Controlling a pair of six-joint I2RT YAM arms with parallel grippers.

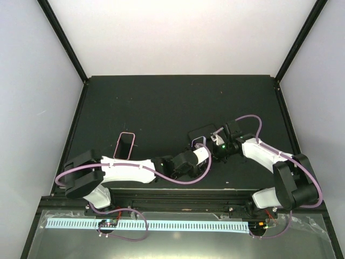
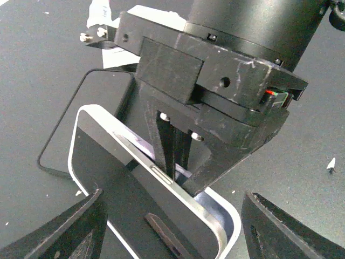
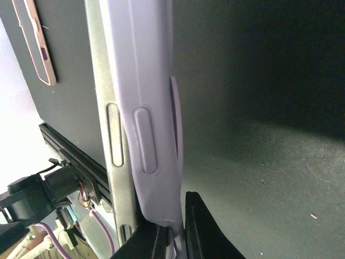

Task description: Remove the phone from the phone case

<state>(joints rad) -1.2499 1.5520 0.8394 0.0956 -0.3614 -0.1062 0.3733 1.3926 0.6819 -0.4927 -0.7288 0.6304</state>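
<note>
Top view: arms meet mid matte black worktop (image 1: 161, 102). White walls around. Spare pink-rimmed case (image 1: 125, 145) lies left.
Left wrist: silver-edged dark-faced phone (image 2: 113, 183) tilted above worktop; left jaws spread wide astride it, gripping its edges.
Right wrist: right jaws clamped on lip of lavender soft silicone phone case (image 3: 153, 108), phone edge beside it. Peel looks underway; next, right jaws need to keep peeling case off phone.
</note>
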